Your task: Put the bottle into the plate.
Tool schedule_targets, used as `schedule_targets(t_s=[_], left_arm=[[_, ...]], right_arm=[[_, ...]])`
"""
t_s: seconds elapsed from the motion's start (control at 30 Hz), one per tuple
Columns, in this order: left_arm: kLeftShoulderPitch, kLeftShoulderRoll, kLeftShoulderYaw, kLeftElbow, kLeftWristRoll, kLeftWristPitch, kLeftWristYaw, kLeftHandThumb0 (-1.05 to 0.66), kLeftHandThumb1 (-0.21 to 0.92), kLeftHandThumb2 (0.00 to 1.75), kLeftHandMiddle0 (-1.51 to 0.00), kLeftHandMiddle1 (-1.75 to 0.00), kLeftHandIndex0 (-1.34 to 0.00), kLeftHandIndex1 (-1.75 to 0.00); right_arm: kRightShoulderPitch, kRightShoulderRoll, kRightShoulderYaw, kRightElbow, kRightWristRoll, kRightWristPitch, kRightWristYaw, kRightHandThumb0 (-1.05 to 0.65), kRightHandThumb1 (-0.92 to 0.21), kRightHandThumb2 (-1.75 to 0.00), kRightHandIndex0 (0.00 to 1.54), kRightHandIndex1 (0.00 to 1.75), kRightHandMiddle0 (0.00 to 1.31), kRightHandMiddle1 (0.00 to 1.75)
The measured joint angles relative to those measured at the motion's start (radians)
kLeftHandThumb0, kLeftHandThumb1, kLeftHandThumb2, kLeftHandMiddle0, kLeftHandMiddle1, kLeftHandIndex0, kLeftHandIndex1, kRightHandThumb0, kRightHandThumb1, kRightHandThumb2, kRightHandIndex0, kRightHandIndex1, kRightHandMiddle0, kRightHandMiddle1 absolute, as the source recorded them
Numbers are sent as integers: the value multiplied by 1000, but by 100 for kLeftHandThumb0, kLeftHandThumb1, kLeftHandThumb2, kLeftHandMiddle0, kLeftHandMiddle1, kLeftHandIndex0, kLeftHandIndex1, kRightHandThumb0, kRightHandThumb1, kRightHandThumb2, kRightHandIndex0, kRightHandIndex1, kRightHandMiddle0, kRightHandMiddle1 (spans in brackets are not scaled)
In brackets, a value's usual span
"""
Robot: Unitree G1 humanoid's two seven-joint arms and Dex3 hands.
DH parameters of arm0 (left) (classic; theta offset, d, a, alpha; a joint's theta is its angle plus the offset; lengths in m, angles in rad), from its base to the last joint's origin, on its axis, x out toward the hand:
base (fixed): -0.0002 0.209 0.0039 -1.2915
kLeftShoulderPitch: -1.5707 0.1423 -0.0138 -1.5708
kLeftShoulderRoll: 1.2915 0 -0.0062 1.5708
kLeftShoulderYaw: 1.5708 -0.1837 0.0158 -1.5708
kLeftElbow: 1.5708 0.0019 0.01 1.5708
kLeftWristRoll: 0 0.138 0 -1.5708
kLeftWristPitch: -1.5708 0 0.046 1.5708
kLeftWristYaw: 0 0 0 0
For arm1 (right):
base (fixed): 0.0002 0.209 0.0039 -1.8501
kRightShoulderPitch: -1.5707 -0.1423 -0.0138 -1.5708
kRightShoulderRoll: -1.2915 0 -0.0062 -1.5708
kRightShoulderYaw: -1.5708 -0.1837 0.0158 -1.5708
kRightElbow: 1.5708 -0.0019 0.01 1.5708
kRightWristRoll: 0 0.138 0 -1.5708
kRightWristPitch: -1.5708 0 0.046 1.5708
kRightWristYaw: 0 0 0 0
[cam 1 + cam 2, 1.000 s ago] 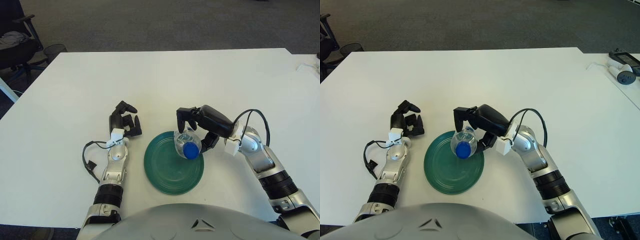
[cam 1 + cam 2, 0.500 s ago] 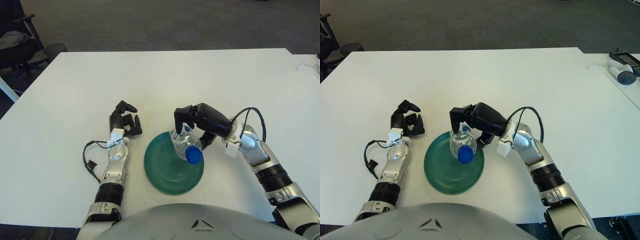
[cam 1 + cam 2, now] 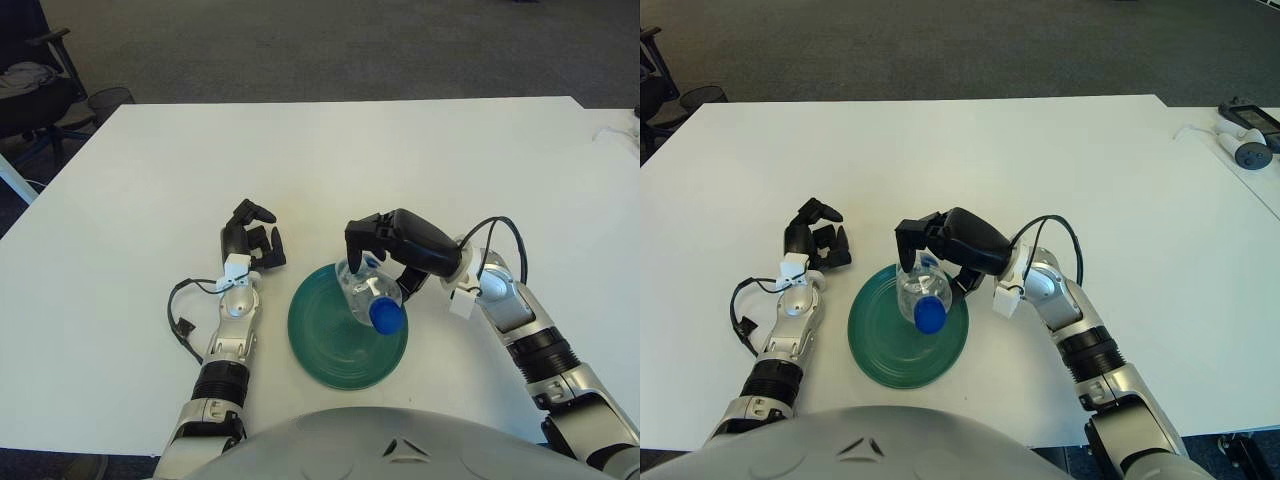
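Plate (image 3: 340, 345): green, nearest me on the white counter (image 3: 400, 160).
Bottle (image 3: 368, 290): clear, blue cap toward me, tilted over the plate's far right part, clasped in my right hand (image 3: 385, 245).
I should lower it until it rests, then spread my fingers slowly, lest it roll.
Left hand (image 3: 252, 245): idle, curled, left of plate.

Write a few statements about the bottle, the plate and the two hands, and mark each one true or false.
1. The right hand grips the bottle. True.
2. The bottle has a red cap. False: the cap is blue.
3. The bottle is over the green plate. True.
4. The left hand holds the plate. False: it shows left of the plate, apart from it, fingers curled on nothing.
5. The plate sits on a white table. True.
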Motion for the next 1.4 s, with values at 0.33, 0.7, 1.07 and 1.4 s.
schedule_targets(t_s=[0.33,0.7,1.07,1.4], left_arm=[[-13,1,0,25,0,-17,0,-54,15,152,-129,-175,-75,-175],[-28,1,-1,40,2,-17,0,-53,16,151,-127,-175,-74,-175],[-39,8,-7,51,24,-17,11,-53,17,149,-128,-175,-73,-175],[-41,9,-10,40,41,3,12,-54,15,152,-132,-175,-75,-175]], right_arm=[[-8,1,18,23,23,-34,3,-1,-11,-152,74,175,62,163],[-56,23,23,112,18,-155,-20,-29,-89,-56,26,119,18,174],[-78,7,-31,107,-200,-206,-75,-65,-91,-67,1,29,0,65],[-79,-36,-42,76,-307,-198,-98,-78,-92,-79,0,1,0,29]])
